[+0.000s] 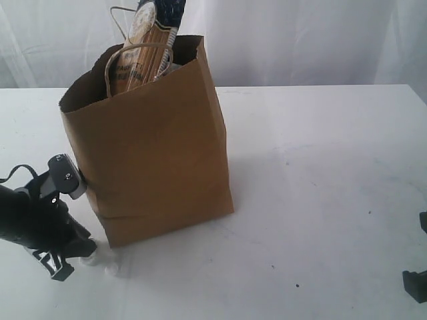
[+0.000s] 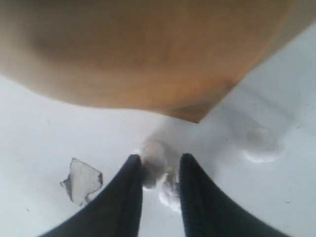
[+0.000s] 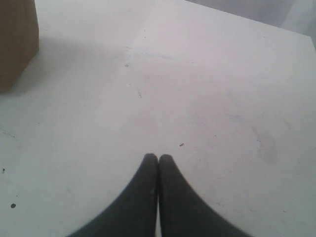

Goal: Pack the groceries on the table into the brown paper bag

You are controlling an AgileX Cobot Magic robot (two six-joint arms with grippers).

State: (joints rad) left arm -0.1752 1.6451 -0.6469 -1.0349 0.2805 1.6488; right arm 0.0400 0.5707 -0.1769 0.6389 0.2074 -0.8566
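Observation:
The brown paper bag (image 1: 153, 153) stands upright on the table (image 1: 320, 167). The spaghetti packet (image 1: 143, 50) sticks out of its open top. My left gripper (image 1: 90, 253) is low on the table at the bag's front left corner. In the left wrist view, the left gripper (image 2: 160, 157) has its jaws close together around two small white lumps (image 2: 153, 170). One lump presses on each finger. A third lump (image 2: 259, 145) lies apart, near the bag (image 2: 148, 49). My right gripper (image 3: 159, 157) is shut and empty over bare table, far right (image 1: 415, 283). Other groceries are hidden.
A small grey-white scrap (image 2: 81, 180) lies on the table beside my left fingers. The bag's corner (image 3: 17, 39) shows at the edge of the right wrist view. White curtains hang behind the table.

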